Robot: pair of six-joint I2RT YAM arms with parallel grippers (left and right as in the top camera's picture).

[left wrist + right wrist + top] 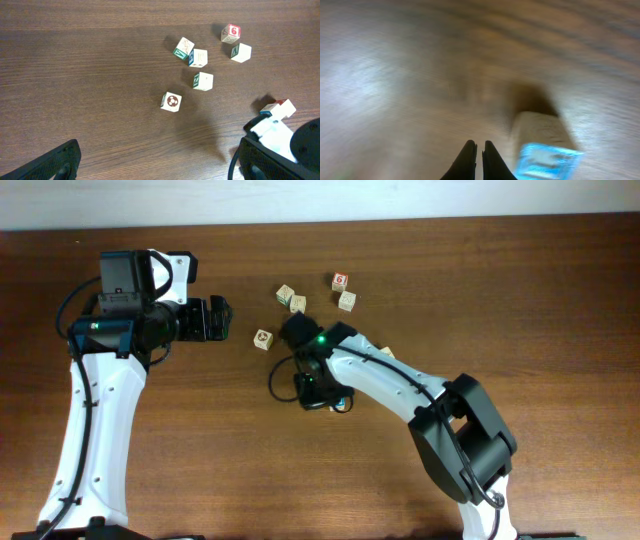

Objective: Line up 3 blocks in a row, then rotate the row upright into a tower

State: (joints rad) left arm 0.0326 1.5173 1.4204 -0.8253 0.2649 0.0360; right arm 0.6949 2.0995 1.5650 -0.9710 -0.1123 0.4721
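You are holding your right fingers [468,160] pressed together, pinching nothing, probably for pushing the blue-faced block [545,157] round. It is lying on the surface [75,75] just beside them, right of the ball-marked block [171,101]. Your left fingers [62,159] are spread wide, waiting left of it.

Dark wood-grain table [200,440], pale wall [300,200] behind.

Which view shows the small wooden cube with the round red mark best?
Left wrist: the small wooden cube with the round red mark sits in the open, mark clear. Overhead shows it smaller, mark faint. Right wrist view lacks it.
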